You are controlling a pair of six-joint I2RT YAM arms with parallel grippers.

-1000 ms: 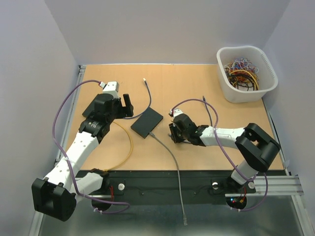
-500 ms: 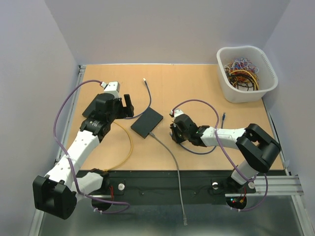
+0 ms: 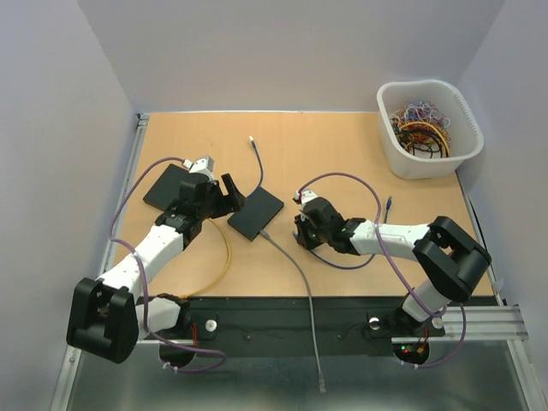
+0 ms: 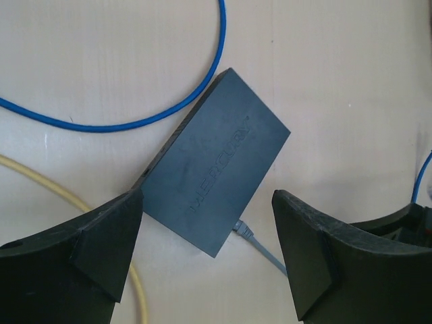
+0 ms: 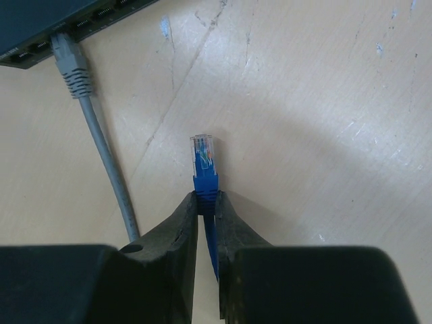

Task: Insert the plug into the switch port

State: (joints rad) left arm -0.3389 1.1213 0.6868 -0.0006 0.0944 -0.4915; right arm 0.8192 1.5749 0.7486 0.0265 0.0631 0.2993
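L end effector (image 4: pixel 206 202) spread, R end effector (image 5: pixel 206 200) clamped

You see a blue plug (image 5: pixel 204 165) with a clear tip in your black right gripper (image 5: pixel 206 200); ahead of it lie a grey cable (image 5: pixel 101 155), a black switch (image 4: pixel 212 179) and the tan counter (image 5: pixel 324 101).

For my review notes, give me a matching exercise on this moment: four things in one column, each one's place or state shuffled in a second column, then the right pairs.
Things
1. blue plug
2. grey cable
3. left gripper
4. white bin

Place or state
A. open, above the switch
B. at the far right of the table
C. its end seated in a port of the switch
D. pinched between the fingers of the right gripper

Pairs: 1-D, 2-C, 3-A, 4-B
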